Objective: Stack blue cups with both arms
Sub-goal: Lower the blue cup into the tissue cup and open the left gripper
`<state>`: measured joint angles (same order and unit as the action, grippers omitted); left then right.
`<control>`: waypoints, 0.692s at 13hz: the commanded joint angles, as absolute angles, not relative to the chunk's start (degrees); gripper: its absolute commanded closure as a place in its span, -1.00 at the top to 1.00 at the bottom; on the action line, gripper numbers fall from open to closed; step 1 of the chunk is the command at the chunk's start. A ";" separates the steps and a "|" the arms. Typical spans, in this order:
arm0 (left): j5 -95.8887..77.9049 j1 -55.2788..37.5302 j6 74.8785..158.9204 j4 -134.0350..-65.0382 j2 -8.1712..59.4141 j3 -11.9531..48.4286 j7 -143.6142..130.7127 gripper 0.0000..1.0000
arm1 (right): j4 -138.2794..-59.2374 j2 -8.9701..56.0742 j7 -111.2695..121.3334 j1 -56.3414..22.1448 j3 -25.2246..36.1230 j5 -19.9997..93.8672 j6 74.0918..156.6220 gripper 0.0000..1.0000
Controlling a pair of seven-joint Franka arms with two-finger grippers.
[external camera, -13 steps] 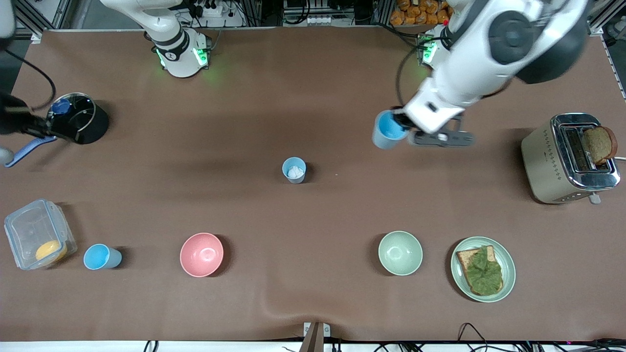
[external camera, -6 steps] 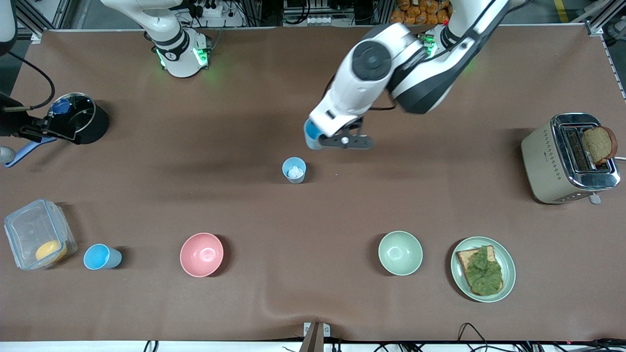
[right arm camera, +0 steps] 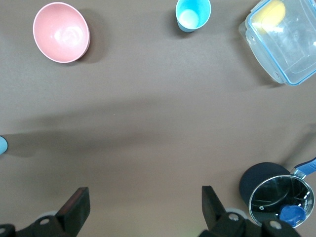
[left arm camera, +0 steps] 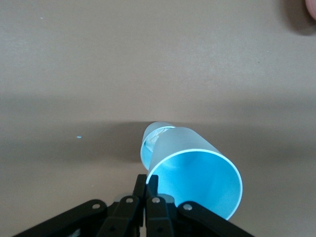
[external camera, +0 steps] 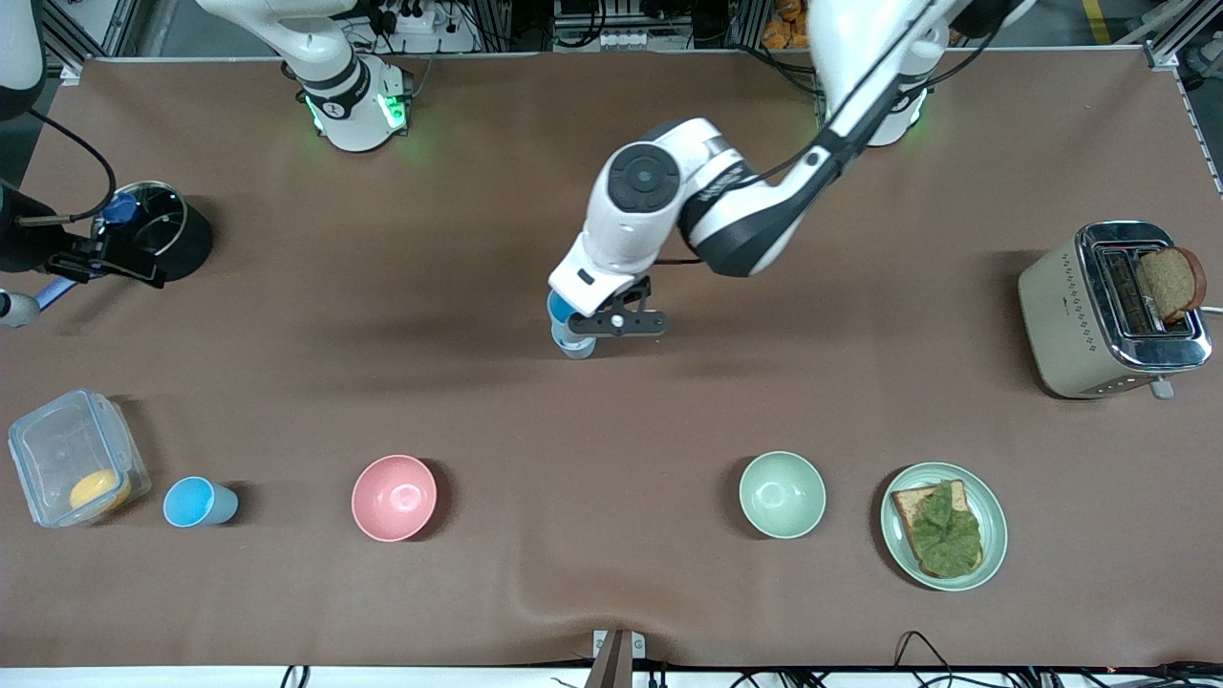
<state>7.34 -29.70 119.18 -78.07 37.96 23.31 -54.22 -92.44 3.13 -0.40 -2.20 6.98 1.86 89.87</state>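
Observation:
My left gripper point(external camera: 573, 321) is shut on the rim of a light-blue cup point(external camera: 557, 306) and holds it tilted just over a second blue cup point(external camera: 577, 351) that stands mid-table. In the left wrist view the fingertips point(left arm camera: 150, 183) pinch the held cup's point(left arm camera: 197, 180) wall, and the standing cup point(left arm camera: 154, 136) shows just under its base with something whitish inside. A third blue cup point(external camera: 196, 503) stands beside the clear container, and also shows in the right wrist view point(right arm camera: 193, 14). My right gripper point(right arm camera: 143, 207) is open and empty, up beside the black pot point(external camera: 158, 232).
A pink bowl point(external camera: 394, 497), a pale green bowl point(external camera: 782, 494) and a plate with toast and lettuce point(external camera: 944, 526) lie along the side near the camera. A clear container point(external camera: 72, 459) sits at the right arm's end. A toaster point(external camera: 1113, 311) stands at the left arm's end.
My left arm has swung from the left arm's end toward mid-table and lowered, bringing the held cup over the standing cup. The right arm has barely moved.

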 commanded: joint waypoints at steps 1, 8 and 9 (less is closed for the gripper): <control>8.35 -31.82 119.27 -76.37 38.94 20.92 -55.81 -1.00 | -92.20 2.90 -1.49 -2.28 6.42 0.79 90.00 1.00; 8.17 -31.90 119.18 -78.92 39.55 20.92 -55.98 -1.00 | -92.20 2.90 -1.58 -2.02 6.50 0.79 89.65 1.00; 8.17 -31.90 119.18 -79.19 39.72 20.92 -56.25 -1.00 | -92.20 2.90 -1.58 -2.11 6.42 0.79 89.47 1.00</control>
<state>7.34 -31.59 119.34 -78.70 39.42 21.03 -54.46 -92.41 3.13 -0.57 -2.26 6.75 1.84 89.89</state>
